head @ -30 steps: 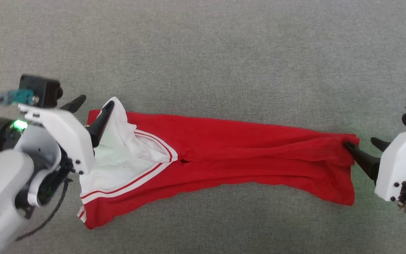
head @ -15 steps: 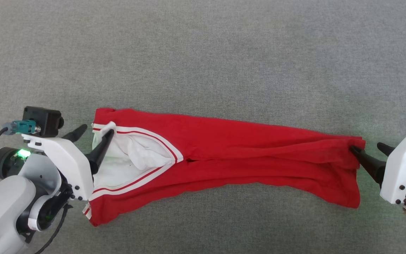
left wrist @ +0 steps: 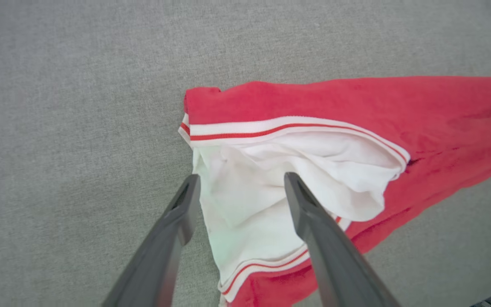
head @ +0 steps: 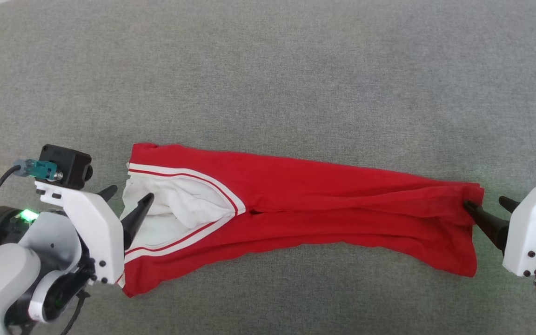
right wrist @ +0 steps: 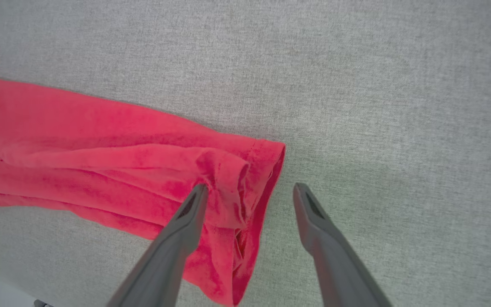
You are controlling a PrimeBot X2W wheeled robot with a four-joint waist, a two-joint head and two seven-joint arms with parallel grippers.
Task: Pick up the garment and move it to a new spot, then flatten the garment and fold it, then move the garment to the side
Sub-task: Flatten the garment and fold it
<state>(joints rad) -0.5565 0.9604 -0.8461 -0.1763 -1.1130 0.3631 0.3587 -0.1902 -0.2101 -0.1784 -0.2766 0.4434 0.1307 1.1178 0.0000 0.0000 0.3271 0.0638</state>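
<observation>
Left end effector [head: 131, 192] back, agape over garment [head: 319, 204]

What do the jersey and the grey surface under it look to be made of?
The garment: soft matte knit fabric, probably cotton or polyester; it creases and bunches in limp folds, with ribbed striped trim. The grey surface: woven or felt-like textile covering, judging by its fine heathered, matte grain.

The left claw [left wrist: 241, 177] hangs parted over the garment [left wrist: 313, 98].
</observation>
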